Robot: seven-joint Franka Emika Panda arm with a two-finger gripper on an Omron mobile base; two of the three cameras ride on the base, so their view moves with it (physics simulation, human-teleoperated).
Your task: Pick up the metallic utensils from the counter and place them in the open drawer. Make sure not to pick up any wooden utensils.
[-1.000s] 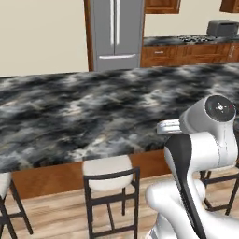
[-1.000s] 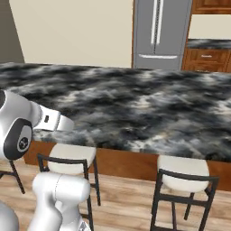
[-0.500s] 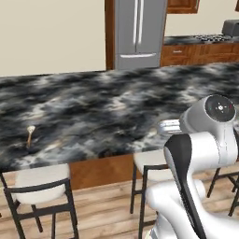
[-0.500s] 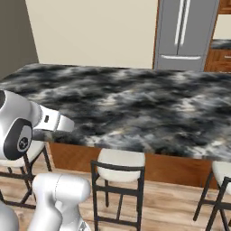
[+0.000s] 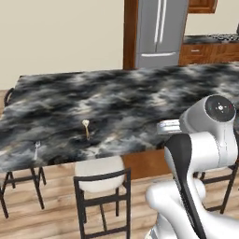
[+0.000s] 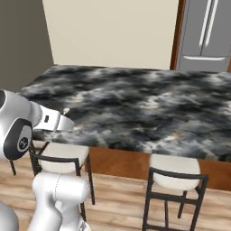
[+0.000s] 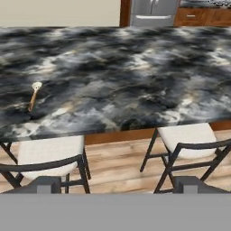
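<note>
— Count of utensils on the counter point(image 5: 140, 100)?
— Two seen: one wooden spoon point(image 5: 86, 128) near the front edge, and one small silver fork point(image 5: 37, 150) further left, close to the corner. They lie well apart.
— Seating?
— Two stools point(image 7: 49, 155) along the front in the hand view — pale seats, dark frames.
— The hand point(image 7: 118, 184)?
— Fingers spread wide, nothing between them, held off the counter above the stools.
— Background?
— One steel fridge point(image 5: 161, 32).
</note>
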